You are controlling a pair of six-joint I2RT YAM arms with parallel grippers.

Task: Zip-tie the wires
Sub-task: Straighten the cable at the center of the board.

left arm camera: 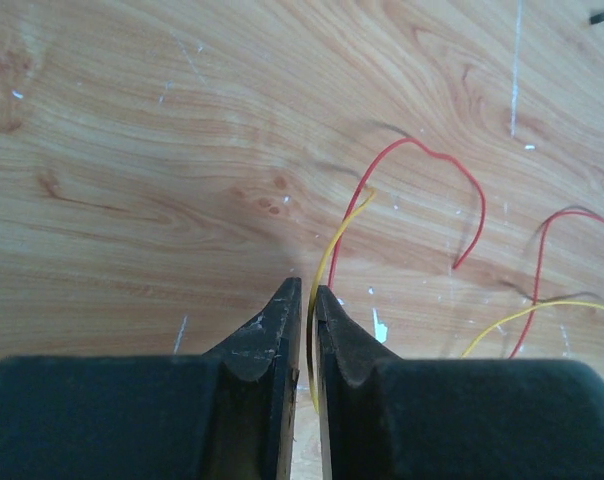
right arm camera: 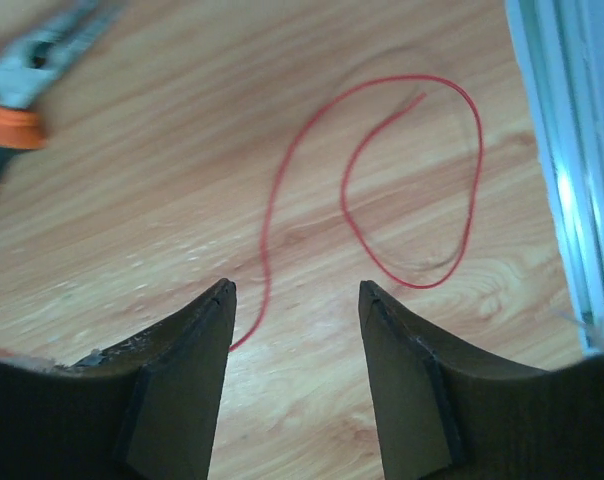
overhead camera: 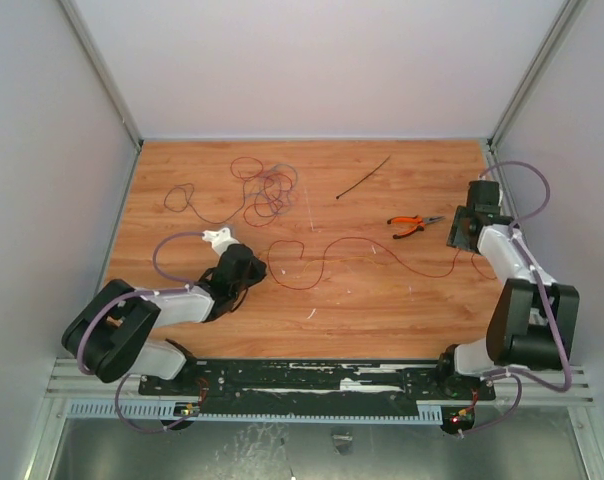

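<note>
The wires lie in a loose tangle (overhead camera: 267, 188) at the back left of the wooden table, and one long red strand (overhead camera: 362, 245) trails to the right. The black zip tie (overhead camera: 363, 178) lies alone behind the middle. My left gripper (left arm camera: 307, 290) is low over the table, its jaws a narrow slit apart. A thin yellow wire (left arm camera: 342, 225) runs through that slit, beside a red wire (left arm camera: 422, 150). My right gripper (right arm camera: 297, 290) is open and empty above the curled end of the red wire (right arm camera: 412, 280), which passes beside its left finger.
Orange-handled pliers (overhead camera: 412, 225) lie just left of the right gripper (overhead camera: 462, 228) and show blurred in the right wrist view (right arm camera: 22, 90). A metal frame rail (right arm camera: 562, 150) borders the table's right edge. Grey walls enclose three sides.
</note>
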